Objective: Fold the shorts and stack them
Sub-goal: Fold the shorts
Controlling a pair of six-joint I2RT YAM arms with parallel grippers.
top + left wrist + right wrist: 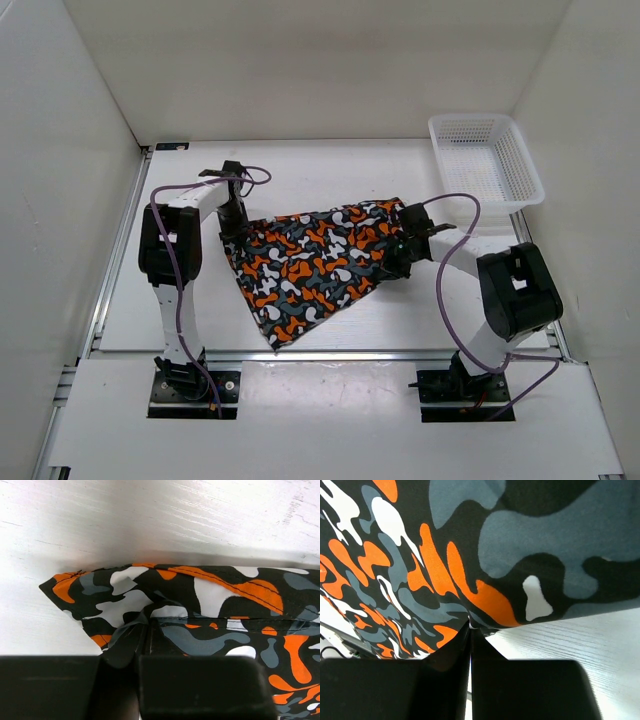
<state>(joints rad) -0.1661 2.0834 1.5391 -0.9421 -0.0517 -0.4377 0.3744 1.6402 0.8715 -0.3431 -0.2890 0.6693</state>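
Shorts (315, 265) sit left of the basket (487, 160), stretched between left gripper (145, 630) and right gripper (470, 627), each pinched on a corner; fabric looks light and limp, so seamed corners seem the best grip points.

Soft matt cloth shorts (310, 265), white plastic mesh basket (475, 119)

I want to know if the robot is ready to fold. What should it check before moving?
1. Grip of left pincer on the shorts: ok, shut on a corner.
2. Grip of right pincer on the shorts: ok, shut on the edge.
3. Shorts lying flat and smooth: cannot tell.
4. White basket clear of the shorts: ok, apart, far right corner.
5. Shorts fully on the table: ok.
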